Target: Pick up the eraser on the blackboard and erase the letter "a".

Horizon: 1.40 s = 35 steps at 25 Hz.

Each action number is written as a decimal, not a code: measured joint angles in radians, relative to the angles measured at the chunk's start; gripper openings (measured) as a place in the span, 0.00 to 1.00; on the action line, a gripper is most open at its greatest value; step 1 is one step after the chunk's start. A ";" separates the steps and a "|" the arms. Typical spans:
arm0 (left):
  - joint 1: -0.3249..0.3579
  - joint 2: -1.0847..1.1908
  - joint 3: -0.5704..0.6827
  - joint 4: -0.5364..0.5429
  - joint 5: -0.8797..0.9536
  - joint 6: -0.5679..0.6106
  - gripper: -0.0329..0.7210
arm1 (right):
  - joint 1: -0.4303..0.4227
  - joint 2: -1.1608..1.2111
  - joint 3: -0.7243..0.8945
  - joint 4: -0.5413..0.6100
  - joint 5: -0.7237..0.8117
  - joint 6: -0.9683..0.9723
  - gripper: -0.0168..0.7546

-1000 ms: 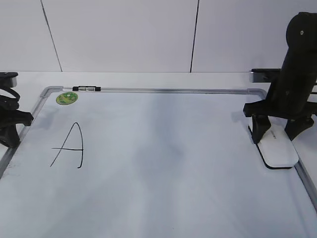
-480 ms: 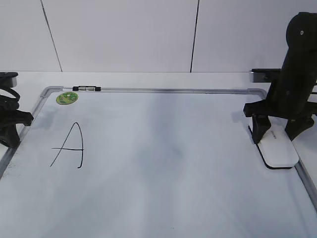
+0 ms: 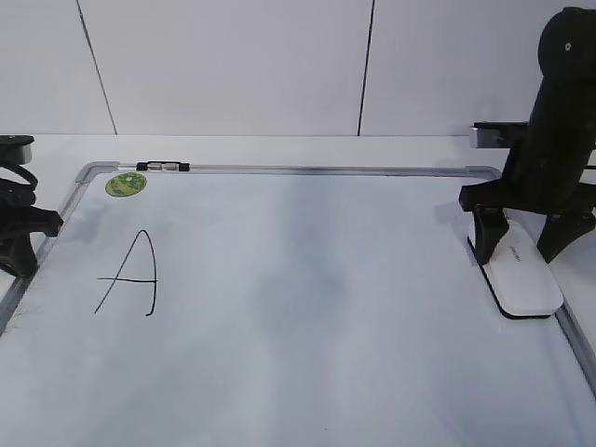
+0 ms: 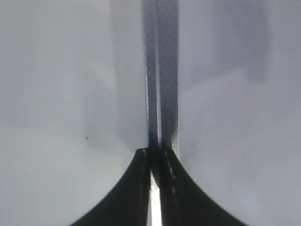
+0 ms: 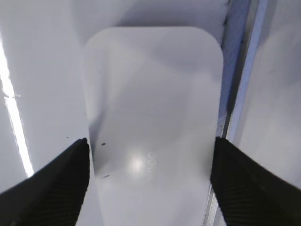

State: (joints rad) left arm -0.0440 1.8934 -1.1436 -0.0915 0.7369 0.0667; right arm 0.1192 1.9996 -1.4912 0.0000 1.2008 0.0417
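Your right hand stands over the eraser, its two fingers spread wide to either side of the white block. In the right wrist view the eraser fills the gap between the dark fingers, which sit close beside its long edges; whether they actually touch it, you can't quite tell from here.

The eraser lies flat on the board, at the right edge, just beside the grey frame. The right wrist view shows that frame rail running along the eraser's right side, and faint grey lettering on the eraser's top.

Your left hand sits at the far left, at the board's left edge, well apart from the eraser. In the left wrist view its fingers are nearly together, with only a thin bright slit between them and nothing gripped; the board's frame rail runs straight ahead of them.

On the board's left part you see a tall angular capital "A" in thin black line. A round green sticker sits at the far left corner, and a small marker lies on the far rail just beside it. The board rests on a white surface.
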 joint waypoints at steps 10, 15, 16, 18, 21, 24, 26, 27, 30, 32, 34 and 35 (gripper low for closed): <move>0.000 0.000 0.000 0.000 0.000 0.000 0.06 | 0.000 0.000 -0.101 -0.010 0.012 0.000 0.80; 0.000 0.000 0.000 0.000 0.002 0.000 0.06 | 0.000 -0.011 -0.159 0.043 0.013 0.000 0.79; 0.000 0.000 0.000 0.000 0.002 0.000 0.06 | 0.000 -0.018 -0.161 0.056 0.013 0.000 0.79; 0.000 0.000 0.000 0.000 0.002 0.000 0.06 | 0.000 -0.028 -0.161 0.067 0.017 0.000 0.79; 0.000 0.000 0.000 0.003 0.002 0.000 0.06 | 0.000 -0.061 -0.161 0.084 0.019 0.000 0.79; 0.000 0.000 0.000 0.009 0.002 0.000 0.06 | 0.000 -0.127 -0.161 0.127 0.020 0.000 0.79; 0.000 0.000 0.000 0.010 0.002 0.000 0.06 | 0.000 -0.178 -0.161 0.145 0.023 0.000 0.79; 0.000 0.000 0.000 0.010 0.002 0.000 0.06 | 0.000 -0.209 -0.161 0.152 0.024 0.000 0.79; 0.000 0.000 0.000 0.011 0.002 0.000 0.06 | 0.000 -0.297 -0.154 0.172 0.026 0.000 0.79; 0.000 0.000 0.000 0.014 0.002 0.000 0.06 | 0.000 -0.349 -0.143 0.184 0.031 0.000 0.79; 0.000 0.000 0.000 0.014 0.002 0.000 0.07 | 0.000 -0.394 -0.130 0.188 0.039 0.000 0.79; 0.000 0.000 0.000 0.015 0.002 0.000 0.09 | 0.000 -0.410 -0.123 0.189 0.040 0.000 0.79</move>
State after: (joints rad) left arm -0.0440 1.8934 -1.1436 -0.0769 0.7387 0.0667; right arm 0.1192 1.5893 -1.6145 0.1894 1.2412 0.0417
